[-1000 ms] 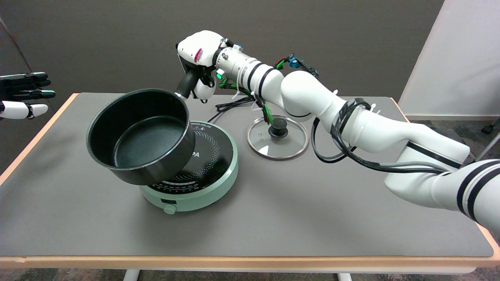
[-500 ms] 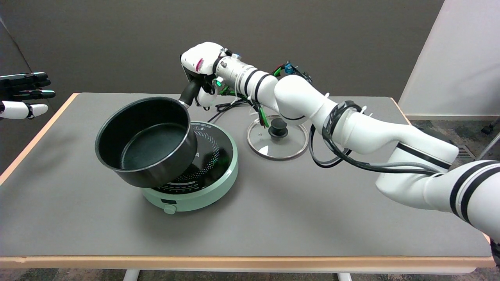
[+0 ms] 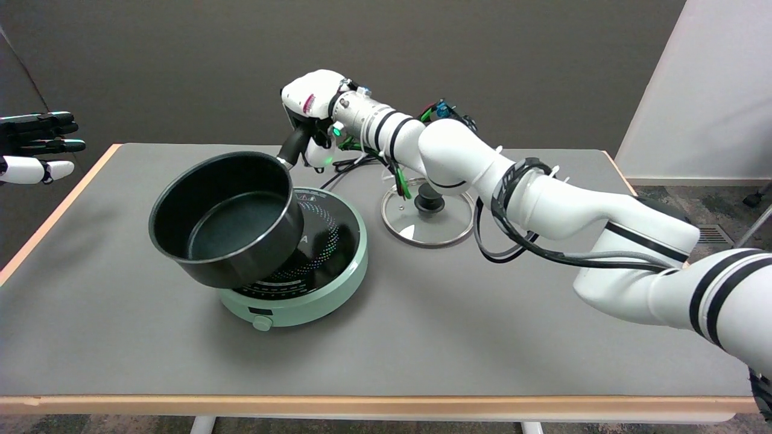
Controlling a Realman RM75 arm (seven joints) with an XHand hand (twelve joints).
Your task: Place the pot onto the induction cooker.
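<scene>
Head view: right hand [image 3: 307, 114] at twelve o'clock of the table [image 3: 90, 337], fingers wrapped round the handle of the black pot [image 3: 226, 217]. Pot tilted, overlapping the nine o'clock side of the green induction cooker [image 3: 329, 277]. Glass lid [image 3: 449, 226] flat at three o'clock of the cooker.

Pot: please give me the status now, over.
Right hand grips pot by its handle. Pot tilted, hanging over left part of cooker, not set flat. Glass lid lies aside, not in the way.
</scene>
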